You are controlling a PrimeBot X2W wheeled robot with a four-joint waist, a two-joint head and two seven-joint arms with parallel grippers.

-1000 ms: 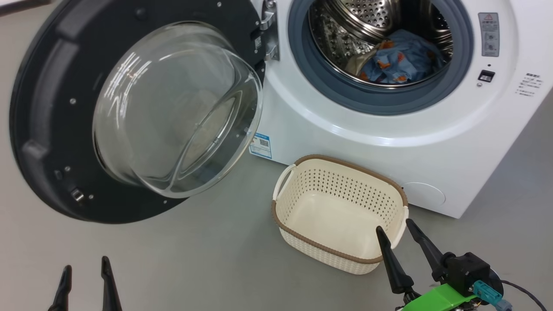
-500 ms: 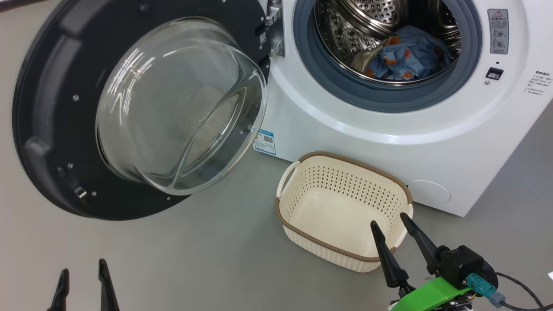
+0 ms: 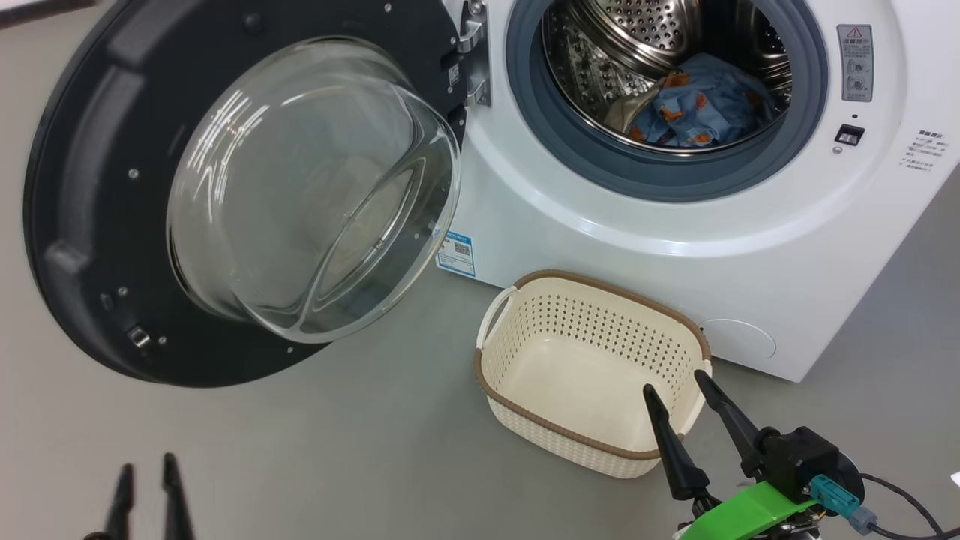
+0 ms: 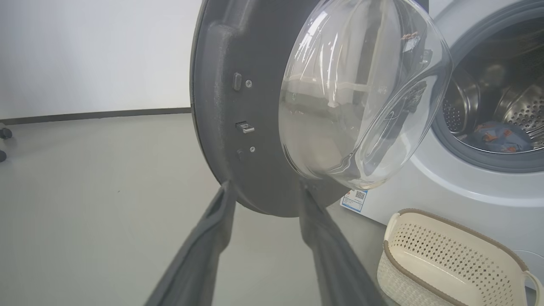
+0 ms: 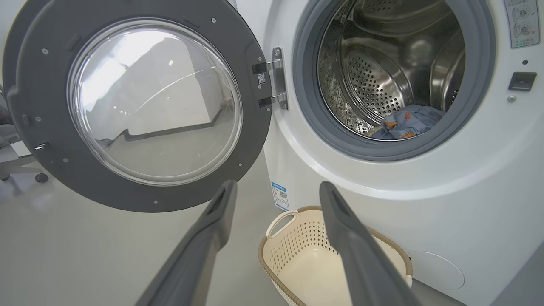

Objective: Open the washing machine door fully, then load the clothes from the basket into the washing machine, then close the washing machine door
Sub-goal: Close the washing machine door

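Observation:
The washing machine door (image 3: 97,225) stands swung wide open to the left, its glass bowl (image 3: 307,187) bulging toward me. In the steel drum of the washing machine (image 3: 675,255) lie the clothes (image 3: 697,105): a blue garment with orange figures and a cream fold beside it. The basket (image 3: 525,411) sits empty on the floor in front of the machine. My right gripper (image 3: 675,384) hangs open over the basket's near right corner. At the lower left my left gripper (image 3: 148,465) is open and holds nothing. In the left wrist view the left gripper (image 4: 264,185) points at the door's lower edge (image 4: 255,204).
Bare grey floor (image 3: 337,450) lies between me, the door and the basket. A white wall with a dark baseboard (image 4: 97,114) runs behind the door. Caster wheels (image 4: 4,134) of some cart stand at the far left.
The left gripper's fingers have drawn slightly closer together. The head camera has shifted a little. Door, basket and clothes stay put.

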